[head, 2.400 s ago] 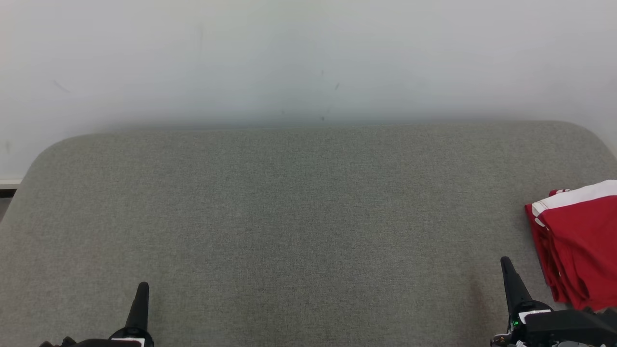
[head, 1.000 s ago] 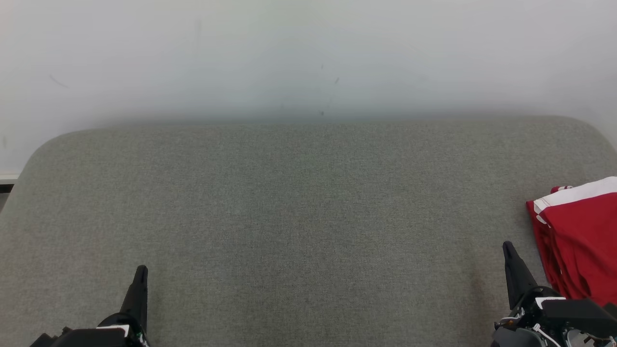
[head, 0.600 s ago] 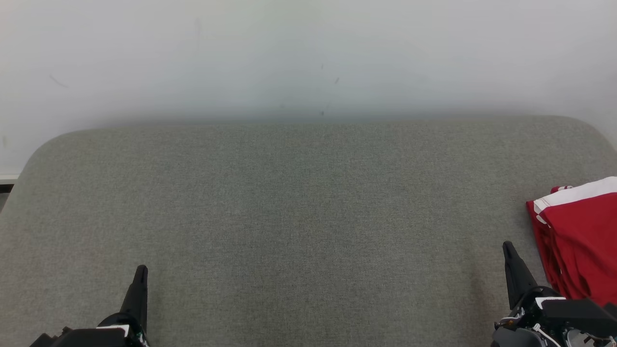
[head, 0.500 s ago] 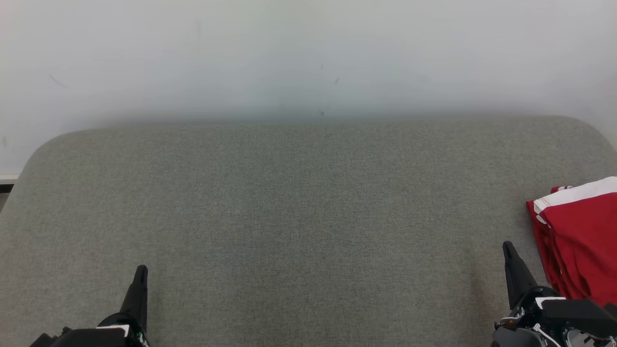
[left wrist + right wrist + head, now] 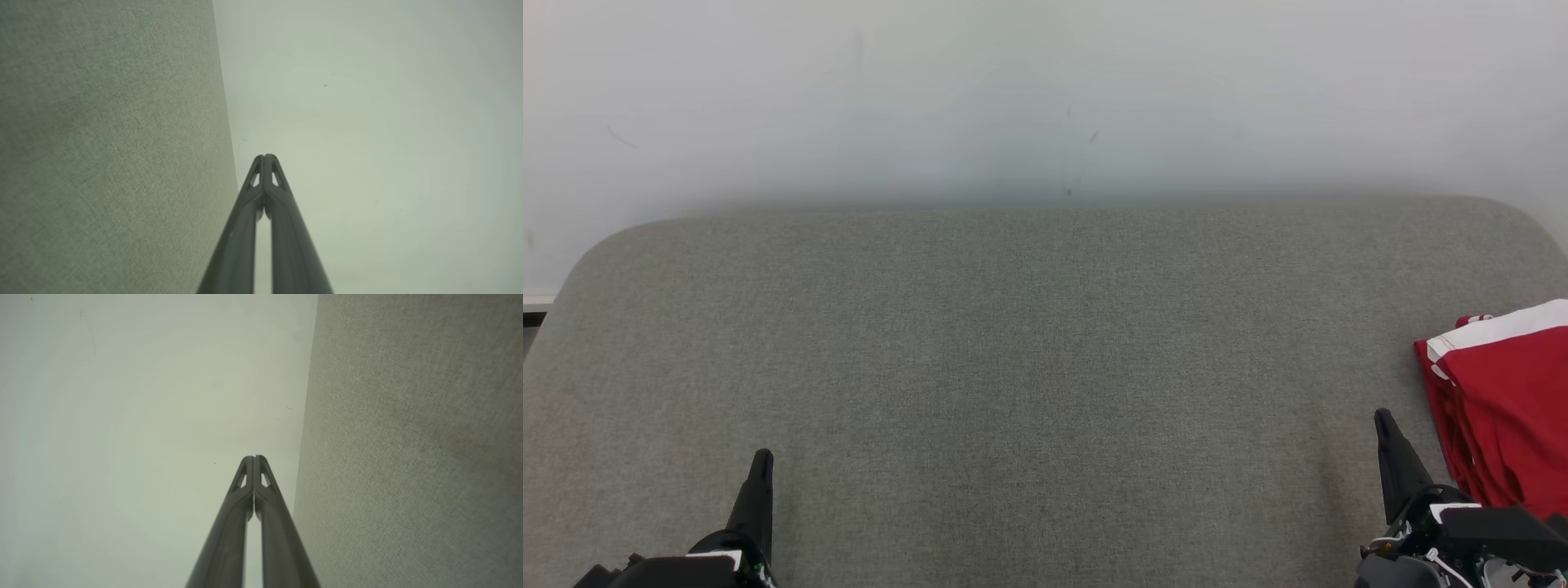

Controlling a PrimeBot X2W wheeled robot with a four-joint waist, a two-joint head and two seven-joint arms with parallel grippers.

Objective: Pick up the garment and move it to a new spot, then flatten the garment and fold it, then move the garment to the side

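Pointing across the cushion (image 5: 1045,343), left gripper (image 5: 761,456) and right gripper (image 5: 1380,416) clenched, empty; garment (image 5: 1503,408) beside the right one

Both grippers closed and empty.
In the head view the left gripper (image 5: 761,457) sits at 7 o'clock and the right gripper (image 5: 1383,418) at 5 o'clock, both pointing toward 12, jaws pressed together.

Broad grey fabric-covered surface (image 5: 1029,367) with rounded far corners against a plain, lightly scuffed white wall (image 5: 1045,90).
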